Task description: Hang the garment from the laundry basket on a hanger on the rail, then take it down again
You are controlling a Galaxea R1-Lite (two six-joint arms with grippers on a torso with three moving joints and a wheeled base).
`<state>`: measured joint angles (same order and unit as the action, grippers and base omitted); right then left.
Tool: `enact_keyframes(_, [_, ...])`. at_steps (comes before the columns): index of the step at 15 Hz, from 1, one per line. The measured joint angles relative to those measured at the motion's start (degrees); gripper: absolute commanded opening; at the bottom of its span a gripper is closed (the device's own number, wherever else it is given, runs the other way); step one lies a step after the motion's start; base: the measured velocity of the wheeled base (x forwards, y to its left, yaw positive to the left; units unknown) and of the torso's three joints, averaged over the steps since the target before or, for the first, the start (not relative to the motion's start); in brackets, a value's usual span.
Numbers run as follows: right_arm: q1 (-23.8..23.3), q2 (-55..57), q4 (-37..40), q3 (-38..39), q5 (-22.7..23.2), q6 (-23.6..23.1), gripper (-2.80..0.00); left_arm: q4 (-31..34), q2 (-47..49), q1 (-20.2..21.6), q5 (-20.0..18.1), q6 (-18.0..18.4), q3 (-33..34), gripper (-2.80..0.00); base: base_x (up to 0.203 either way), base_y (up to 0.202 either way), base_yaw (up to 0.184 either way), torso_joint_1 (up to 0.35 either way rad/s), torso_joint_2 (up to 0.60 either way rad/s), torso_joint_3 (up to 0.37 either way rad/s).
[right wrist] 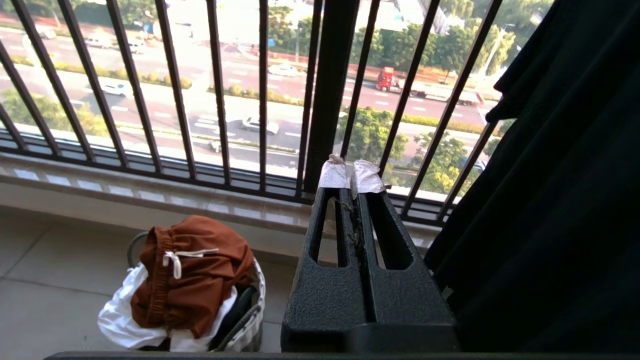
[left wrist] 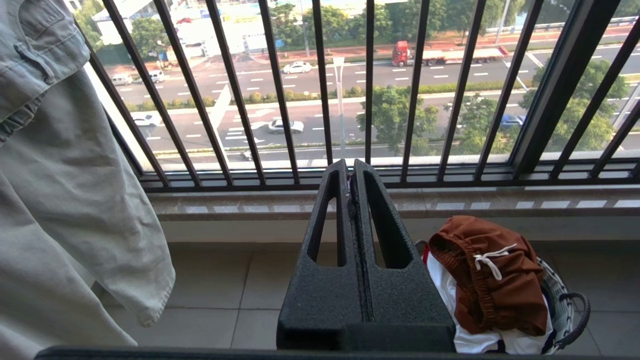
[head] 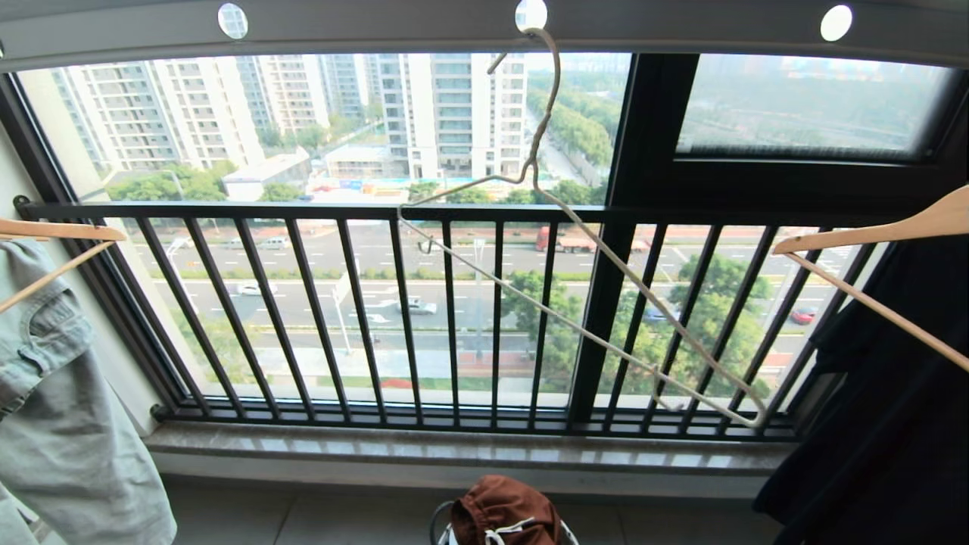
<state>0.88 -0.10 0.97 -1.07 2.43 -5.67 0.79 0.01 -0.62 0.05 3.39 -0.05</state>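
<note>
The rust-brown garment (head: 500, 509) with its white drawstring lies bunched on top of white cloth in the laundry basket (left wrist: 560, 305) on the floor below the window. The cream wire hanger (head: 575, 303) hangs bare and tilted from a hole in the grey rail (head: 378, 26). My left gripper (left wrist: 350, 167) is shut and holds nothing, to the left of the basket. My right gripper (right wrist: 351, 172), its tips wrapped in white tape, is shut and holds nothing, to the right of the laundry basket (right wrist: 250, 310) and garment (right wrist: 192, 270). Neither arm shows in the head view.
A black railing of vertical bars (head: 454, 318) and a stone sill (head: 454, 446) stand right ahead. A pale denim garment (head: 53, 409) hangs on a wooden hanger at the left. A black garment (head: 886, 424) on another wooden hanger (head: 893, 227) hangs at the right, close beside my right gripper.
</note>
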Motion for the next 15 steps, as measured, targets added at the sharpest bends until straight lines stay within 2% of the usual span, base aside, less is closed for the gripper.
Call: enact_keyframes(15, [-0.02,0.00,-0.11,0.89,0.00,0.44,-2.80,-0.02,-0.01,0.00,0.13,-0.96,0.05,-2.80,0.000,0.000,0.000,0.000,0.00,0.000])
